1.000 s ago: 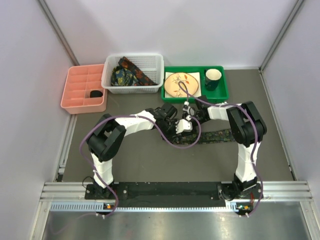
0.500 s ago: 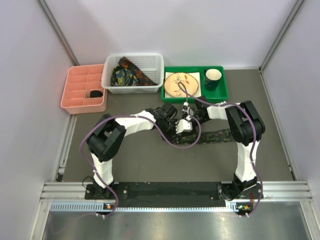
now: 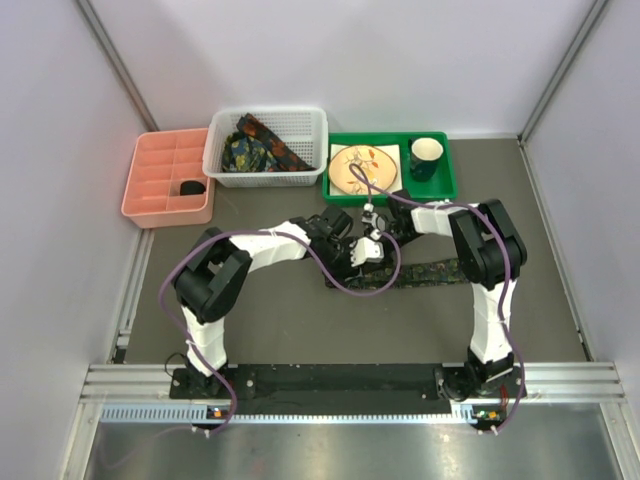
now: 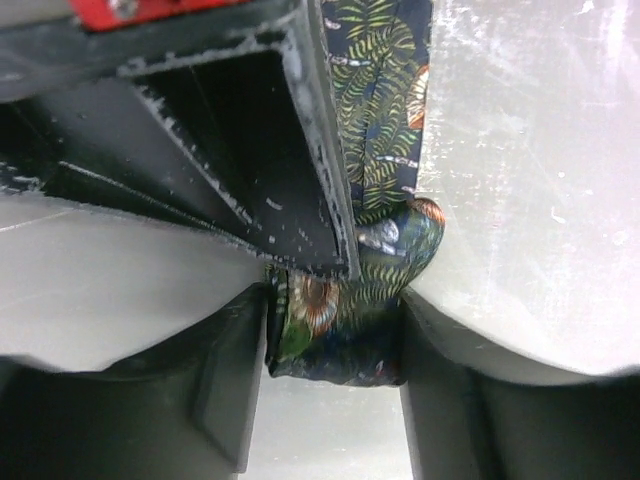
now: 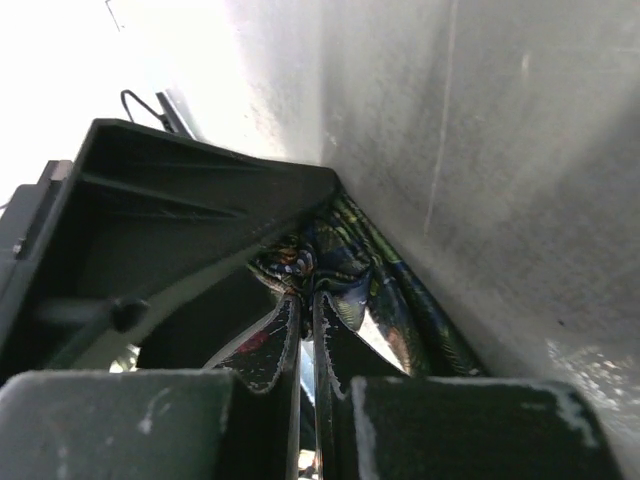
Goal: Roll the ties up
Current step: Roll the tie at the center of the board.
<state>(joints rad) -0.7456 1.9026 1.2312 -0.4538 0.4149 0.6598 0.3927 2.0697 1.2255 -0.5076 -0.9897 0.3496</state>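
Dark paisley tie, one, clamped by right pincer, left pincer opening around it.

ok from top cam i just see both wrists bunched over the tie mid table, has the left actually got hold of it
observer: no, the left wrist view shows a folded wad of the tie lying between the opening left jaws.
operator: and the right
observer: the right jaws are almost shut, with a bunch of the same printed fabric caught at their tips.
operator: is it a neat roll yet
observer: no, up close it looks like a crumpled fold, not a coil, and a flat strip of it runs on up past the left jaws.
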